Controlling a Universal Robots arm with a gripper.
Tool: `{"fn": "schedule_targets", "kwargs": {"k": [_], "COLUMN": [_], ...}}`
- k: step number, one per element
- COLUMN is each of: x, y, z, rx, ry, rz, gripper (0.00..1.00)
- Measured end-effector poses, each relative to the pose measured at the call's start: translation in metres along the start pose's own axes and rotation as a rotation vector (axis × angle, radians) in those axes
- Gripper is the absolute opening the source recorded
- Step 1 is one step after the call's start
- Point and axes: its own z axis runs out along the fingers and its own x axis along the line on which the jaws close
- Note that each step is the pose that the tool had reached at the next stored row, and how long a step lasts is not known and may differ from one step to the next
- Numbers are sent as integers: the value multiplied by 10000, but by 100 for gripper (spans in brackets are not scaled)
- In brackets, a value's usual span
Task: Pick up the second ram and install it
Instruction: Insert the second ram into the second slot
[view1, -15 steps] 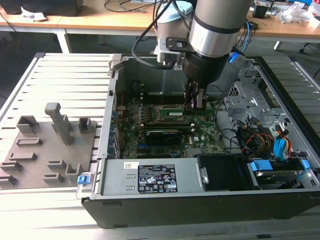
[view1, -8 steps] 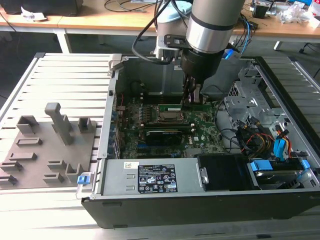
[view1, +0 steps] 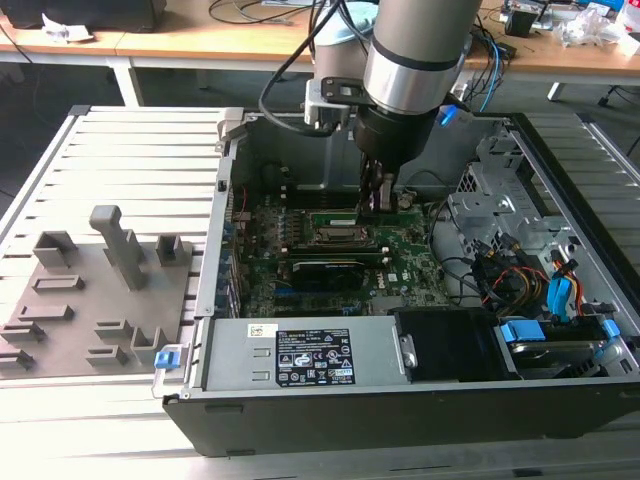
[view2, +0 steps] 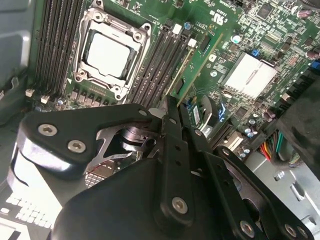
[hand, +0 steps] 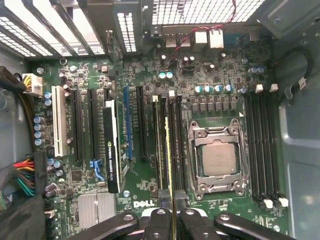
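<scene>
At the bottom centre of the first wrist view: gripper (hand: 171, 212) with jaws clamped narrow on the second ram (hand: 167, 150) | stick edge-on over the slots beside the CPU socket (hand: 217, 160) | motherboard (hand: 145, 70) beyond, upper frame.

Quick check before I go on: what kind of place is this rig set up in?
Probably a lab or workshop for computer assembly. An open desktop case sits on a slatted metal table, a grey fixture tray stands beside it, and cluttered wooden benches run behind. The gripper holds the second ram over the motherboard.
</scene>
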Motion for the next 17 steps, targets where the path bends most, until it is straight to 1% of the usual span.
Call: {"fn": "schedule_targets", "kwargs": {"k": [3,6,8,10,11,13,17], "x": [-2,-27,-36,-38,-37,-39,-42], "y": [22,66,80,93,120,150,170], "z": [27,57,82,112,143,176,229], "rx": [0,0,0,1,0,1,0], "ry": [1,0,1,-1,0,-1,1], "rz": [0,0,0,-1,-1,0,-1], "gripper": [13,13,13,13,13,13,13]}}
